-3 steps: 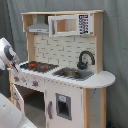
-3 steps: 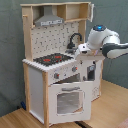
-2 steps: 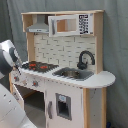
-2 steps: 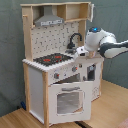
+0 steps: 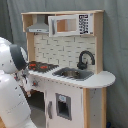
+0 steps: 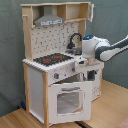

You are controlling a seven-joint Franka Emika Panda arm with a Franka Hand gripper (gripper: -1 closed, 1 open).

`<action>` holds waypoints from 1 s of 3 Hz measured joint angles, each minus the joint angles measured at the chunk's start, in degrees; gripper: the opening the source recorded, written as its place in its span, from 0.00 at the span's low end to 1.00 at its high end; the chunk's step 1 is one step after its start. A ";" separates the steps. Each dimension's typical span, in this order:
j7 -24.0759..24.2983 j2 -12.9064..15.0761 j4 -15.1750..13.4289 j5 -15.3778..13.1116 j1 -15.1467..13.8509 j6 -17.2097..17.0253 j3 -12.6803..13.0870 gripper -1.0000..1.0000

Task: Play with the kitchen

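**Inspector A:** White panels and pale wood make up the kitchen point(image 5: 70, 70), which stands on a wooden floor point(image 6: 112, 105) against a grey backdrop point(image 6: 112, 20) in both exterior views. Position of the fittings?

**Inspector B:** Black-and-red hob point(image 6: 51, 59) on the counter at the second exterior view's left, steel sink point(image 5: 73, 73) beside it, black tap point(image 5: 85, 59) arching over the sink. Grey hood point(image 6: 49, 21) sits above the hob, under the top shelf. Back wall reads as white tile in the first exterior view and as pegboard in the second exterior view.

**Inspector A:** Oven door?

**Inspector B:** Windowed oven door point(image 6: 69, 100) hangs slightly ajar below the hob in the second exterior view.

**Inspector A:** The arm?

**Inspector B:** White arm point(image 6: 107, 49) reaches in from the second exterior view's right, its rounded wrist over the sink end of the counter. The gripper point(image 6: 90, 75) points down in front of the cabinet beside the oven door.

**Inspector A:** Is it clenched or released?

**Inspector B:** Released; nothing is visibly held.
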 joint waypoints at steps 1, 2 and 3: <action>1.65 2.93 -3.44 -2.56 -0.30 1.44 1.14 1.00; 1.61 6.15 -3.43 -7.13 -0.83 3.78 1.25 1.00; 1.79 9.67 -3.41 -11.55 -1.12 6.08 1.27 1.00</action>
